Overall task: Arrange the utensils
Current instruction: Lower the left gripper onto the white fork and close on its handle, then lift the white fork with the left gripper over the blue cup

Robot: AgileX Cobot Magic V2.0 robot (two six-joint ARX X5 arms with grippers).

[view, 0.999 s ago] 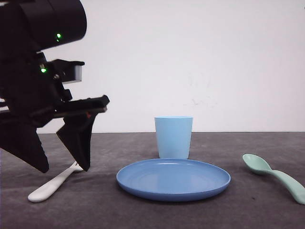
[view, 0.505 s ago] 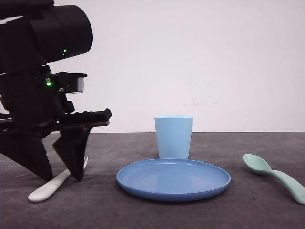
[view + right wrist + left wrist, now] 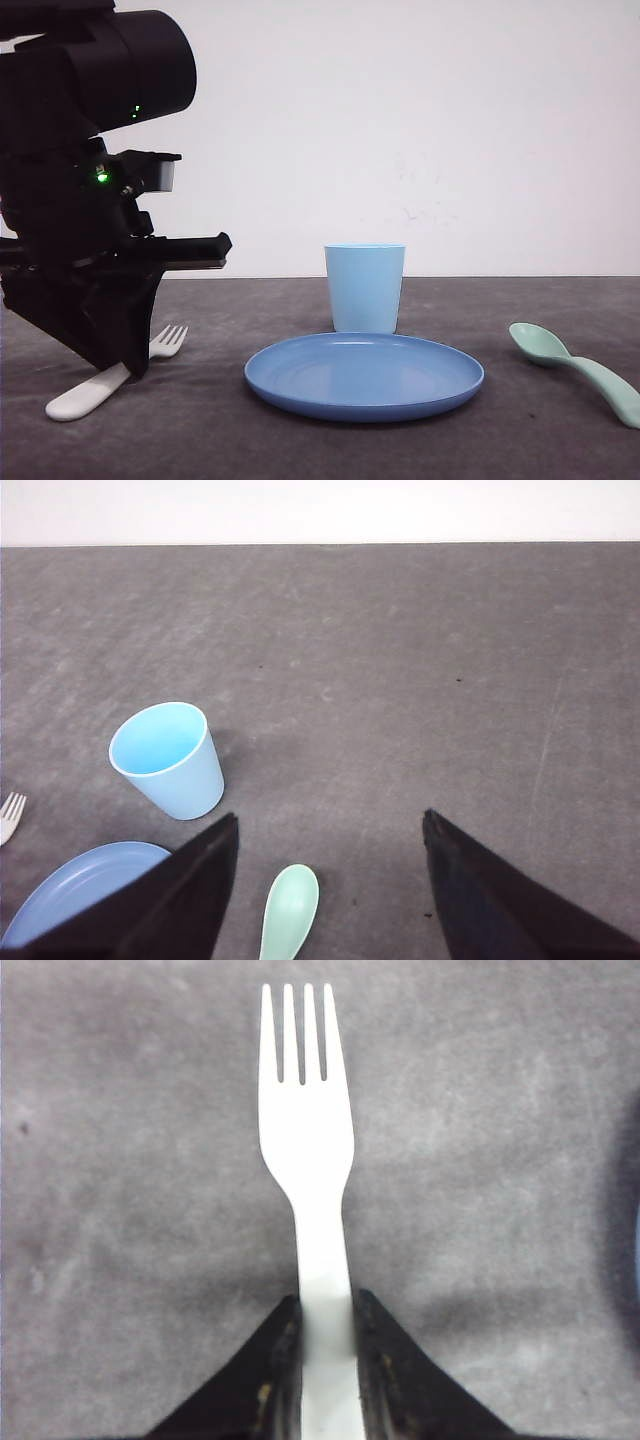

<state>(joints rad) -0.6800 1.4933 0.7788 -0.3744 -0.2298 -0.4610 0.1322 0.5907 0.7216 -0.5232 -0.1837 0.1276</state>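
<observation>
The white fork (image 3: 165,343) lies on the dark table at the left, its tines pointing away toward the back. My left gripper (image 3: 122,368) is down at the table, shut on the fork's handle. In the left wrist view both fingers press the handle's sides, with the fork (image 3: 305,1140) stretching out ahead of the left gripper (image 3: 327,1305). The mint-green spoon (image 3: 575,368) lies at the right. In the right wrist view the right gripper (image 3: 330,815) hangs open above the spoon (image 3: 292,905), holding nothing.
A round blue plate (image 3: 365,378) sits in the middle of the table with a light blue cup (image 3: 365,288) upright just behind it. In the right wrist view the cup (image 3: 168,758) and plate (image 3: 80,885) lie beside the spoon. A white wall stands behind the table.
My left gripper has come down and its fingers have closed from wide apart onto the fork's handle. The fork has shifted slightly, its tines now clear of the fingers.
</observation>
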